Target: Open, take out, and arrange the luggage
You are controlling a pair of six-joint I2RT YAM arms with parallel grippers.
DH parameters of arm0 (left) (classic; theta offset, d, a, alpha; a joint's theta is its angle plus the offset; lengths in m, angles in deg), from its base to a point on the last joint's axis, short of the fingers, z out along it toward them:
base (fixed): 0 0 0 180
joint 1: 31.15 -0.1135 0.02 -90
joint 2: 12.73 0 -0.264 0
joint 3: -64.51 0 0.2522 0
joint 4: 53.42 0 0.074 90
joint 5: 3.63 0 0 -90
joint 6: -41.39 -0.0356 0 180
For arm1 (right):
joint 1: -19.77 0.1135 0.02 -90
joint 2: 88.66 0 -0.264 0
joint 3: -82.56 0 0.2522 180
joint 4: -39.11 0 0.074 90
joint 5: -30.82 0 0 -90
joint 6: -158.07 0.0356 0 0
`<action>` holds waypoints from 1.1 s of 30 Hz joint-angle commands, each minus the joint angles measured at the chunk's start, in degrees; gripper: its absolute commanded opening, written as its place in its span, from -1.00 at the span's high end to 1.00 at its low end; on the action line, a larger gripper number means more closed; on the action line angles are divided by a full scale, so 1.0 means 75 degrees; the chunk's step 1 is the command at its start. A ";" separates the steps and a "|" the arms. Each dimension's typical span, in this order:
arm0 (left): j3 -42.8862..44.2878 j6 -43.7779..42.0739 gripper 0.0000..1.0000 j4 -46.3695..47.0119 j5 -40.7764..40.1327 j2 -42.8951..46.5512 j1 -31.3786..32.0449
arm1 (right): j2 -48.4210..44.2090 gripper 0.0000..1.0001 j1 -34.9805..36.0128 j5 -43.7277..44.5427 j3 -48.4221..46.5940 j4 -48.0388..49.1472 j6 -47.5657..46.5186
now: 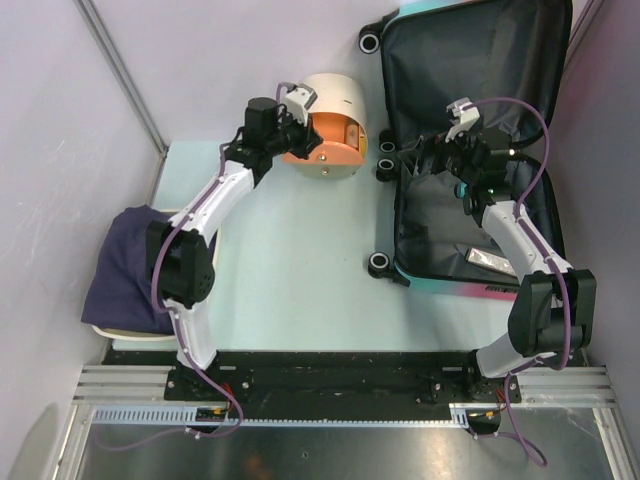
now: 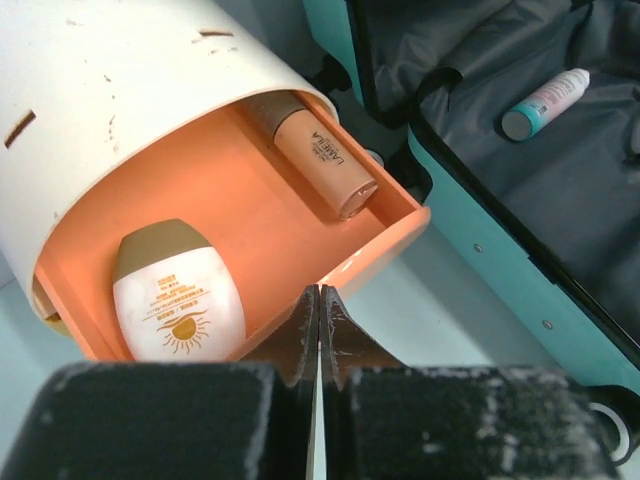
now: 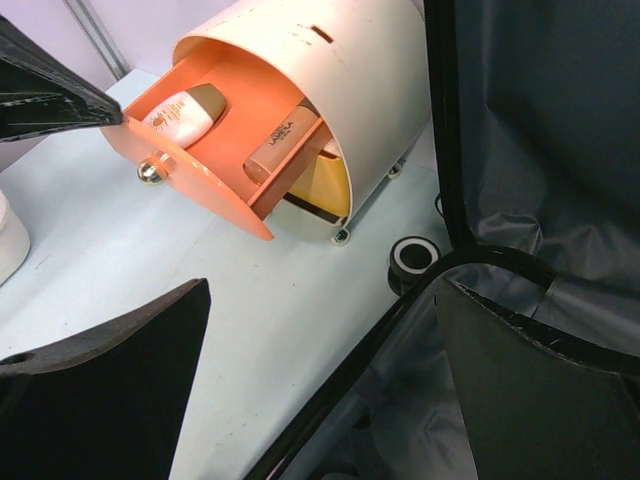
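Observation:
The luggage (image 1: 455,287) lies open at the right, lid propped up at the back, dark grey lining showing; its teal shell shows in the left wrist view (image 2: 500,240) and its lining in the right wrist view (image 3: 540,120). Inside lie a small teal-capped tube (image 2: 545,103) and a silver packet (image 1: 490,258). My right gripper (image 1: 425,160) is open and empty, over the case's left rim (image 3: 320,300). My left gripper (image 1: 300,125) is shut, its tips (image 2: 318,295) at the front panel of the cream box's open orange drawer (image 2: 380,245).
The cream cylindrical box (image 1: 335,100) lies left of the luggage. Its orange drawer holds a white sunscreen bottle (image 2: 178,300) and a peach tube (image 2: 322,160); a yellow drawer (image 3: 320,185) sits below. A dark blue cloth (image 1: 125,270) lies at the left edge.

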 commanded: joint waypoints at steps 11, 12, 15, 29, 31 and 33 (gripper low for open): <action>0.0073 0.0410 1.00 0.0040 -0.0369 -0.0254 0.0010 | 0.0063 -0.99 -0.0036 0.0084 -0.0227 0.0016 0.0011; 0.0084 0.0410 1.00 0.0040 -0.0417 -0.0278 0.0010 | 0.0075 -0.99 -0.0024 0.0072 -0.0227 0.0039 0.0011; 0.0085 0.0175 1.00 0.0005 -0.0617 -0.0371 0.0010 | 0.0122 -0.99 -0.0036 0.0072 -0.0274 0.0016 0.0011; 0.2930 -0.0059 1.00 0.0028 -0.1156 -0.2396 0.0045 | 0.0321 -0.99 -0.0036 0.0025 -0.0379 0.0028 0.0187; 0.3514 -0.0164 0.99 0.0039 -0.1203 -0.2726 0.0045 | 0.0321 -0.99 -0.0047 0.0048 -0.0391 0.0016 0.0175; 0.3751 -0.0223 0.96 0.0040 -0.1226 -0.3043 0.0045 | 0.0298 -0.99 -0.0047 0.0107 -0.0403 -0.0008 0.0129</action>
